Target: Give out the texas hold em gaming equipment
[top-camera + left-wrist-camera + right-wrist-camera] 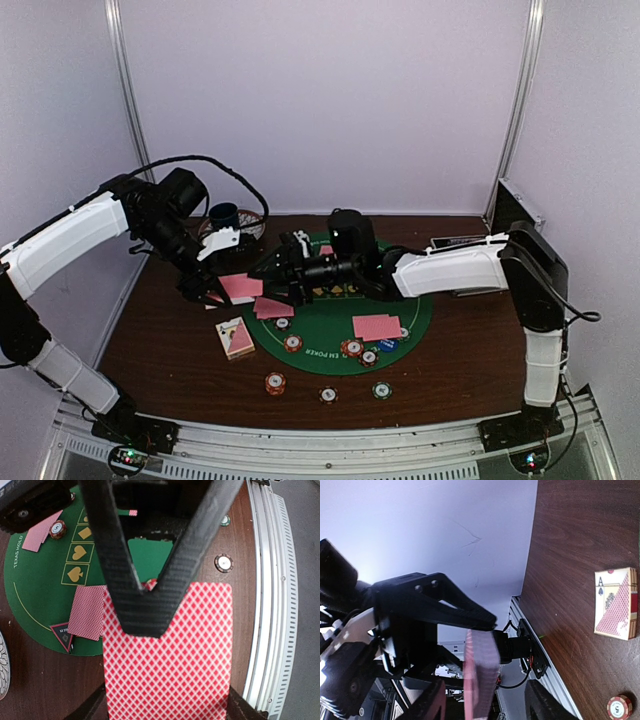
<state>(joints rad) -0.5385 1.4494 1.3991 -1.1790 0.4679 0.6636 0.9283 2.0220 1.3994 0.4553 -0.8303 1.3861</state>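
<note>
A stack of pink-backed playing cards point(170, 670) hangs well above the table, and my left gripper point(167, 711) is shut on its near end. In the top view the stack point(240, 287) sits at the left edge of the green poker mat point(330, 325), held by the left gripper point(214, 292). My right gripper point(286, 268) reaches in from the right. In the right wrist view the stack point(480, 665) stands edge-on between the right gripper's point(487, 702) open jaws, with a gap on each side. A black-red triangular marker point(62, 636) lies on the mat.
Loose cards point(377, 327) point(272, 307) lie on the mat. A card box point(235, 337) point(616, 602) lies left of it. Striped chips point(275, 383) point(328, 394) point(381, 390) sit near the front edge, and others point(352, 348) on the mat. A dark blue cup point(225, 215) stands at the back left.
</note>
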